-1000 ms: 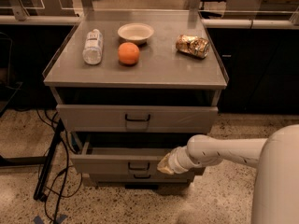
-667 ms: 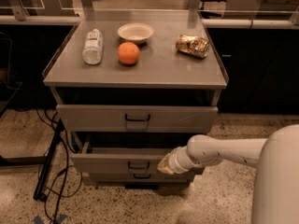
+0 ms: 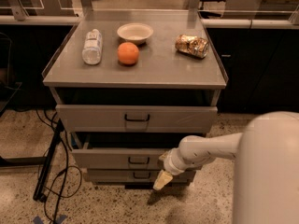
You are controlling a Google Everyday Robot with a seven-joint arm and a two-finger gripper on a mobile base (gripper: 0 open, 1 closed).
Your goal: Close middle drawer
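Note:
The middle drawer (image 3: 117,158) is a wide shallow grey metal drawer with a small dark loop handle (image 3: 138,161). It stands pulled out a little, with a dark gap above its front panel. My gripper (image 3: 160,180) is at the end of the white arm, in front of the drawer's right part, pointing down and left, just below the panel's lower edge. The top drawer (image 3: 137,118) above is also slightly out. The lowest drawer front (image 3: 135,175) shows beneath.
On the cabinet top (image 3: 163,69) lie a plastic bottle (image 3: 92,46), a white bowl (image 3: 135,32), an orange (image 3: 128,53) and a crumpled snack bag (image 3: 192,45). Black cables (image 3: 56,171) trail on the floor at the left. Dark counters stand behind.
The gripper has opened in front of the middle drawer. The drawer is a little further in than before.

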